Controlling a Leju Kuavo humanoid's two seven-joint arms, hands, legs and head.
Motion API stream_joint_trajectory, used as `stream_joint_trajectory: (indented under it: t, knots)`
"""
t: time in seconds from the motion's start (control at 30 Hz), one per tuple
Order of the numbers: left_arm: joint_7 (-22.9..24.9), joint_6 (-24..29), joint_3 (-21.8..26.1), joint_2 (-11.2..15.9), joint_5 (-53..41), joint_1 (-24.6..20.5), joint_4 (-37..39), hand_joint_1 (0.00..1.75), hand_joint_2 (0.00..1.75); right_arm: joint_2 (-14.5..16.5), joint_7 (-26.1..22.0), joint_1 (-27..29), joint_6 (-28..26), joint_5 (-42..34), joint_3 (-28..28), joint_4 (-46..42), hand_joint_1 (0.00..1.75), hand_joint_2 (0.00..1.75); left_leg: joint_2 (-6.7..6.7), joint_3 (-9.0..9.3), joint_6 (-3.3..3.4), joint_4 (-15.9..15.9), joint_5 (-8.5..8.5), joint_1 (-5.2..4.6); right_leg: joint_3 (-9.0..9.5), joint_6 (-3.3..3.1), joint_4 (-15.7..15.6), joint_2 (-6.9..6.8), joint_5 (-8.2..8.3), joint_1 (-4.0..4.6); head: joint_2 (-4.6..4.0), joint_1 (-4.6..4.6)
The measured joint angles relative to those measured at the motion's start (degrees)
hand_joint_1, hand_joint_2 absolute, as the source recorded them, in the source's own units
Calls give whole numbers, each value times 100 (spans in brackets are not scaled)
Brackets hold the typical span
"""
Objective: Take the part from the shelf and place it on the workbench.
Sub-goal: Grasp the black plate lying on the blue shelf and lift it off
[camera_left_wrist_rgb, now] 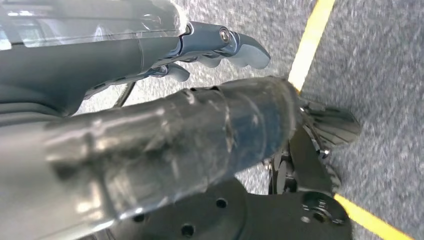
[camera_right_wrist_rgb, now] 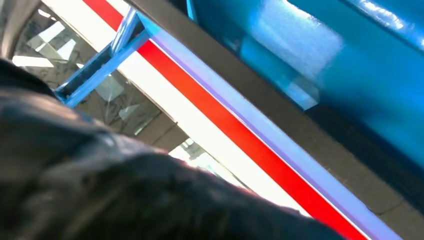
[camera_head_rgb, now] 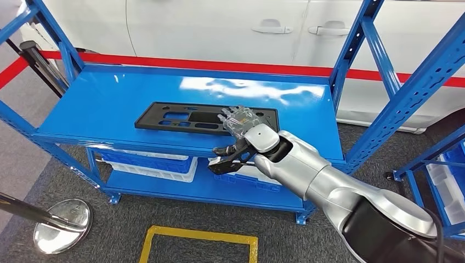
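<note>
A white car (camera_head_rgb: 219, 27) fills the background at 12 o'clock, with a red barrier tape stretched in front of it, behind the blue shelf (camera_head_rgb: 109, 104). Grey carpet (camera_head_rgb: 164, 219) covers the floor, marked with yellow tape (camera_head_rgb: 197, 236) at 6 o'clock, and a chrome stanchion base (camera_head_rgb: 61, 226) sits at 8 o'clock. On the lower shelf board lie white and blue bins (camera_head_rgb: 156, 163).

The part (camera_head_rgb: 181, 118), a flat black panel with cut-outs, lies on the top shelf board, near its front edge. The right hand (camera_head_rgb: 237, 137) reaches in from 4 o'clock to the part's right end: its pale fingers (camera_head_rgb: 237, 118) lie spread over the panel's top, while the dark thumb sits below the board's front edge. Whether it grips the part I cannot tell.

The right wrist view looks close along the part's dark edge (camera_right_wrist_rgb: 280, 95) toward the red tape. The left wrist view shows the left hand (camera_left_wrist_rgb: 190, 75) over the carpet, fingers loosely curled and holding nothing.
</note>
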Motion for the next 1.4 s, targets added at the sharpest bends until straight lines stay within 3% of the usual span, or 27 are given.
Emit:
stream_joint_trajectory:
  t: [0.07, 0.1, 0.13, 0.23, 0.3, 0.4, 0.47, 0.53, 0.57, 0.6, 0.63, 0.7, 0.77, 0.83, 0.93, 1.0, 1.07, 1.1, 1.13, 1.17, 1.2, 1.27, 1.3, 1.4]
  knots:
    - [0, -1, 0, -2, 0, 0, 0, 0, 0, 1, -3, 9, 3, 0, 5, 1, 0, 0, 1, -370, -40, 693, -238, 5, 4, -21, 8, -7, -12, 6, 0, -1]
    - [0, -2, 0, -3, 0, 1, 0, 0, 0, 1, -5, 14, 4, 0, 8, 2, 0, 0, 1, -446, -49, 803, -213, 6, 7, -22, 12, -6, -18, 9, 0, -1]
    - [0, -1, 0, -3, 0, 2, 0, 0, 0, 2, -5, 16, 4, 0, 9, 2, 0, 0, 2, -402, -49, 676, -74, 8, 13, -19, 18, -1, -25, 9, 0, -2]
    - [0, -1, 0, 9, -1, 4, 0, 0, 0, 2, -5, 11, 3, 0, 10, 2, 0, 0, 3, 122, 7, -445, 464, -2, 29, 31, 58, 19, -67, 20, -1, -1]
    - [-1, -1, 0, 14, -4, -1, 0, 0, 0, 1, -8, 8, 6, 0, 10, 2, 0, 0, -5, 283, 63, -783, 529, -25, 16, 85, 77, 22, -81, 38, 0, 3]
    - [-2, -2, 0, 12, -14, -3, 0, 0, 0, 0, -18, -1, 11, 2, 10, 2, 0, 0, -9, 310, 154, -829, 551, -18, 5, 171, 103, 19, -116, 38, 0, 7]
    - [-2, -2, 1, 11, -19, 0, 0, 0, 0, -4, -19, -13, 14, 8, 9, 3, 0, 0, 3, 336, 221, -880, 575, 8, -139, 220, 437, 17, -338, 30, 0, 11]
    - [-2, -2, 2, 11, -24, 2, 0, 0, 0, -13, -22, -3, 21, 13, 10, 10, 0, 0, 7, 337, 257, -883, 571, 2, -475, 253, 1154, 16, -688, 8, 0, 14]
    - [-1, -2, 2, 11, -27, 2, 0, 0, 0, -18, -25, 10, 25, 13, 11, 16, 0, 0, 6, 336, 263, -879, 567, 0, -635, 267, 1474, 16, -792, -1, -1, 15]
    - [-1, -2, 2, 11, -31, 1, 0, 0, 0, -22, -28, 21, 27, 13, 13, 22, 0, 0, 3, 337, 265, -871, 560, -2, -721, 275, 1626, 15, -789, -7, 0, 15]
    - [-1, -2, 2, 11, -34, 0, 0, 0, 0, -25, -30, 26, 28, 13, 14, 26, 0, 0, 0, 340, 263, -859, 551, -2, -705, 274, 1564, 14, -678, -12, 0, 15]
    - [-1, -2, 3, 10, -39, 0, 0, 0, 0, -28, -32, 20, 29, 13, 14, 28, 0, 0, -6, 352, 243, -826, 520, -2, -407, 238, 884, 13, -271, -12, 0, 15]
    - [-2, -2, 3, 7, -41, -3, 0, 0, 0, -31, -36, 9, 30, 13, 13, 28, 0, 0, -9, 344, 206, -794, 492, -18, -121, 192, 266, 14, -59, 18, 0, 13]
    - [-2, -2, 3, 5, -42, -5, 0, 0, 0, -33, -44, 6, 32, 14, 13, 29, 0, 0, -9, 336, 155, -794, 485, -30, -52, 161, 126, 20, -73, 51, 0, 10]
    - [-3, -2, 5, 7, -42, -4, 0, 0, 0, -28, -51, -3, 37, 17, 13, 28, 0, 0, -5, 328, 68, -739, 417, -20, -4, 81, 52, 21, -47, 10, 0, 5]
    - [-5, -3, 6, 9, -42, -4, 0, 0, 0, -19, -55, -12, 39, 17, 13, 28, 0, 0, -2, 116, 18, -283, 161, -5, 33, 26, 9, 7, -36, -16, 0, 2]
    - [-8, -7, 8, 9, -42, -3, 0, 0, 0, -13, -61, -9, 44, 17, 19, 29, 0, 0, -2, -267, -28, 470, -151, 1, 38, 0, 10, -2, -45, -11, -1, 1]
    - [-9, -9, 8, 8, -42, -1, 0, 0, 0, -13, -63, -4, 48, 17, 22, 30, 0, 0, -1, -411, -44, 725, -207, 5, 39, -4, 14, -5, -51, -8, -1, 0]
    - [-9, -10, 9, 8, -42, 1, 0, 0, 0, -12, -64, -1, 50, 17, 26, 30, 0, 0, -1, -458, -52, 780, -154, 8, 43, -4, 21, -4, -58, -7, -1, 0]
    - [-9, -10, 10, 9, -42, 2, 0, 0, 0, -11, -64, 0, 52, 18, 26, 30, 0, 0, 1, -388, -52, 601, 6, 12, 51, 2, 31, -1, -70, -8, -1, 1]
    - [-9, -10, 13, 12, -42, 3, 0, 0, 0, -9, -64, -1, 52, 17, 26, 30, 0, 0, 3, -215, -45, 224, 232, 14, 63, 15, 45, 3, -88, -10, -1, 1]
    - [-14, -13, 23, 17, -42, 3, 0, 0, 0, -4, -64, -7, 53, 17, 26, 30, 0, 0, -1, 143, -8, -507, 513, 0, 70, 64, 83, 13, -129, 7, 0, 2]
    - [-18, -18, 31, 18, -41, 0, 0, 0, 0, -2, -64, -9, 54, 17, 26, 30, 0, 0, -6, 239, 18, -705, 553, -11, 67, 92, 95, 15, -142, 16, 0, 4]
    - [-26, -32, 49, 17, -40, -7, 0, 0, 0, 0, -66, -14, 58, 16, 25, 30, 0, 0, -14, 273, 115, -785, 541, -21, 68, 173, 98, 14, -159, 20, 1, 10]
